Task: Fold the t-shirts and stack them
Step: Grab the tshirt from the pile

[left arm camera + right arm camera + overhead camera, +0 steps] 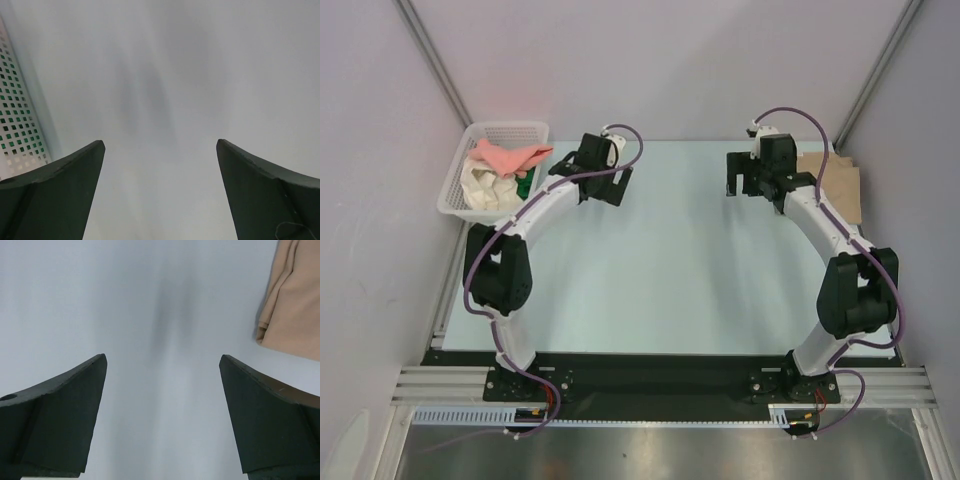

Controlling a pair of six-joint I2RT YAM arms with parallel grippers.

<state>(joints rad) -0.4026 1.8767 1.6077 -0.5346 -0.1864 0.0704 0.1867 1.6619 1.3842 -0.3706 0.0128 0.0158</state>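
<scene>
A salmon-pink t-shirt (508, 156), a cream-white one (486, 186) and a bit of a green one (525, 184) lie crumpled in the white lattice basket (507, 128) at the far left. A folded tan t-shirt (840, 185) lies flat at the far right, and its edge shows in the right wrist view (295, 300). My left gripper (602, 192) hovers just right of the basket, open and empty (160, 145). My right gripper (742, 190) hovers left of the tan shirt, open and empty (162, 360).
The pale table (670, 270) is bounded by grey walls on both sides and at the back. The basket wall (17, 125) shows at the left edge of the left wrist view. The arm bases stand on a black rail (650, 380) at the near edge.
</scene>
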